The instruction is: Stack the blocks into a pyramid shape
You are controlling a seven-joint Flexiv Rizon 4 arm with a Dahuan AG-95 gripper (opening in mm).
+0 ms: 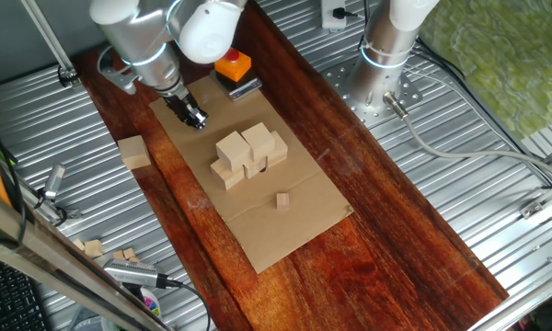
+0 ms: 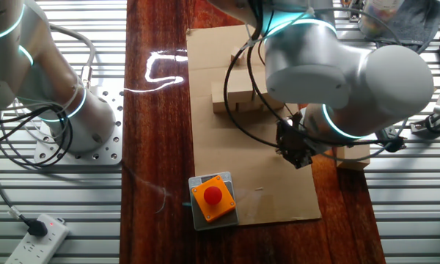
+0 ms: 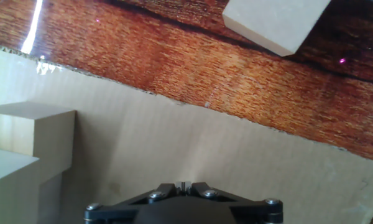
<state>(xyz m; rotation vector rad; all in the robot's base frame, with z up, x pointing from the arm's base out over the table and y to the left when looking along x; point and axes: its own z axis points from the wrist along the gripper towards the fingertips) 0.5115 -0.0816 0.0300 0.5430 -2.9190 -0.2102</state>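
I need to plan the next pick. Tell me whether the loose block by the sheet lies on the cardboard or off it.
Off it. The loose block rests on the bare wooden table, just beyond the edge of the cardboard; the hand view shows the same.

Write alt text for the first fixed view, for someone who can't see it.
A partly built stack of wooden blocks sits on a cardboard sheet on a wooden table. The robot's gripper hovers beside the stack, holding nothing; one loose block lies off the cardboard.

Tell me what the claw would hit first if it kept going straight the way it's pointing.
Probably bare cardboard sheet: the claw points down at it, empty, with the stacked blocks off to one side.
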